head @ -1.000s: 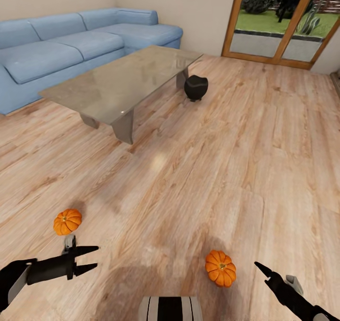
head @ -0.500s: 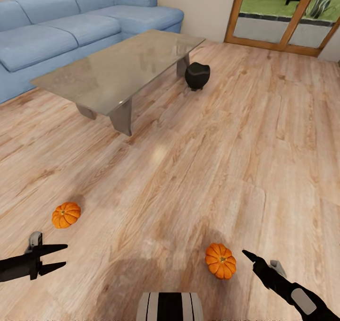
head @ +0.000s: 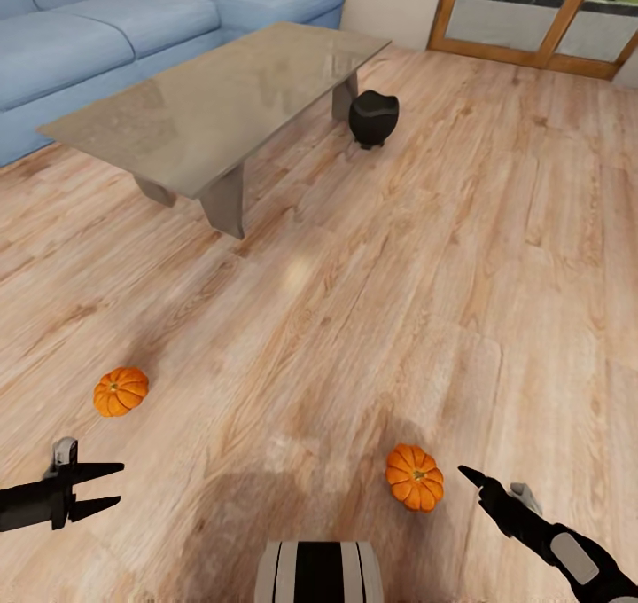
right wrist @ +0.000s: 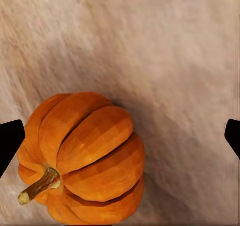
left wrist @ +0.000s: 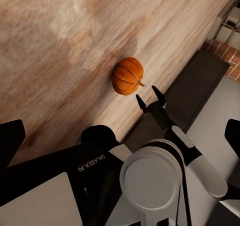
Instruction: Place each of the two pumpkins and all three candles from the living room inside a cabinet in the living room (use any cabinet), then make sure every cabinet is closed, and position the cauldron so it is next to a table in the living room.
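Two orange pumpkins lie on the light plank floor: one (head: 120, 390) at the left, one (head: 414, 477) close in front of my base. My left gripper (head: 120, 484) hangs open and empty, a little nearer me than the left pumpkin. Just right of the other pumpkin, my right gripper (head: 470, 479) points at it. In the right wrist view that pumpkin (right wrist: 82, 158) lies large between the wide-apart fingertips (right wrist: 11, 138), untouched. The left wrist view catches the same pumpkin (left wrist: 127, 76) and the right gripper (left wrist: 149, 99). The black cauldron (head: 373, 118) stands on the floor by the grey table (head: 221, 89). Candles and cabinet are out of view.
A blue sofa (head: 106, 27) runs behind the table at the far left. A wood-framed glass door (head: 532, 18) is at the far right. My base (head: 319, 572) shows at the bottom edge. Brickwork (left wrist: 226, 56) and a dark slab (left wrist: 197, 84) show beyond the right arm.
The head camera has tilted down, shifting the whole scene up. My left gripper has drawn back to the left, away from the left pumpkin. The right gripper has edged closer to the near pumpkin.
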### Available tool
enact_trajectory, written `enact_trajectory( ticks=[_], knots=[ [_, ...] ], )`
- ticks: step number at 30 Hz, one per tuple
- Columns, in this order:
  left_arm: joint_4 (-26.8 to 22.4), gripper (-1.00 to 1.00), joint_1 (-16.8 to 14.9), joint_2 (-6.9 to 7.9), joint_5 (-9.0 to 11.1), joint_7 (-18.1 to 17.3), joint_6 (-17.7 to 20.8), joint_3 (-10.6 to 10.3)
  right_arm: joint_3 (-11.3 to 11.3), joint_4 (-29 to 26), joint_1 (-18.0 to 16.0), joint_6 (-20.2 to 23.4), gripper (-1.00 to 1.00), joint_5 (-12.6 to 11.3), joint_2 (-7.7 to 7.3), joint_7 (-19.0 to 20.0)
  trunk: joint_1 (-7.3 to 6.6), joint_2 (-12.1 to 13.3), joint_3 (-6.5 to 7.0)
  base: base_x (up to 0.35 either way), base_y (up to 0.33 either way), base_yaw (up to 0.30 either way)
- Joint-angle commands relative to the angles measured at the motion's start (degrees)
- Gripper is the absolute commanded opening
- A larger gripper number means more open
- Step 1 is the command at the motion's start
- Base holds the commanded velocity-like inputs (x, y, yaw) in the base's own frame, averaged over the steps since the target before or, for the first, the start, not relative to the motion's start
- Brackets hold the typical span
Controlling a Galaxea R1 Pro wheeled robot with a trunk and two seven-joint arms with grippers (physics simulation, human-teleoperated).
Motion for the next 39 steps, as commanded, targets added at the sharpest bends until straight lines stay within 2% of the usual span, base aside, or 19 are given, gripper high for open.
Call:
enact_trajectory(
  ticks=[1,4,10,17,20,21,24,27,34,36,39],
  knots=[
    [0.0,1.0,0.0,0.0,0.0,0.0,0.0,0.0,0.1,-0.1,0.0,0.2,1.0,0.1,-0.04,0.0,0.02,0.0,-0.23,0.0,0.0,0.0],
    [0.0,1.0,0.0,0.02,0.0,0.0,0.0,0.0,0.2,-0.3,0.0,0.4,1.0,0.2,-0.11,0.2,0.1,-0.1,-0.89,0.0,0.0,0.0],
    [0.0,1.0,0.0,0.01,0.0,0.0,0.0,0.0,0.7,-0.4,0.0,0.1,1.0,0.9,-0.13,7.1,0.13,-0.1,-1.12,0.0,0.0,0.0],
    [0.0,1.0,0.0,0.09,0.0,0.0,0.0,0.0,1.1,-0.4,0.0,-0.1,1.0,3.4,-0.09,8.2,0.13,-0.1,-1.12,0.0,0.0,0.0],
    [0.0,1.0,0.0,0.09,0.0,0.0,0.0,0.0,1.1,-0.4,0.0,-0.1,1.0,5.4,-0.38,8.3,0.13,-0.1,-1.12,0.0,0.0,0.0],
    [0.0,1.0,0.0,0.09,0.0,0.0,0.0,0.0,1.1,-0.4,0.0,0.0,1.0,6.9,-0.67,8.3,0.13,-0.1,-1.12,0.0,0.0,0.0],
    [0.0,1.0,0.0,0.13,0.0,0.0,0.0,0.0,1.0,-0.4,0.0,0.0,1.0,9.2,-0.93,9.2,0.15,-0.1,-1.34,0.0,0.0,0.0],
    [0.0,1.0,0.0,0.41,0.0,-0.1,0.0,0.0,1.0,-0.4,0.0,0.0,1.0,9.9,-1.01,10.5,0.23,-0.1,-2.0,0.0,0.0,0.0],
    [0.0,1.0,0.0,0.62,0.0,-0.1,0.0,0.0,1.1,-0.4,0.0,0.0,1.0,10.4,-1.21,11.4,0.23,-0.1,-2.0,0.0,0.0,0.0],
    [0.0,1.0,0.0,0.62,0.0,-0.1,0.0,0.0,1.1,-0.5,0.0,0.0,1.0,11.6,-1.2,11.5,0.23,-0.1,-2.0,0.0,0.0,0.0],
    [0.0,1.0,0.0,0.62,0.0,-0.1,0.0,0.0,1.1,-0.5,0.0,0.0,1.0,14.8,-1.12,11.6,0.28,-0.1,-2.44,0.0,0.0,0.0]
  ],
)
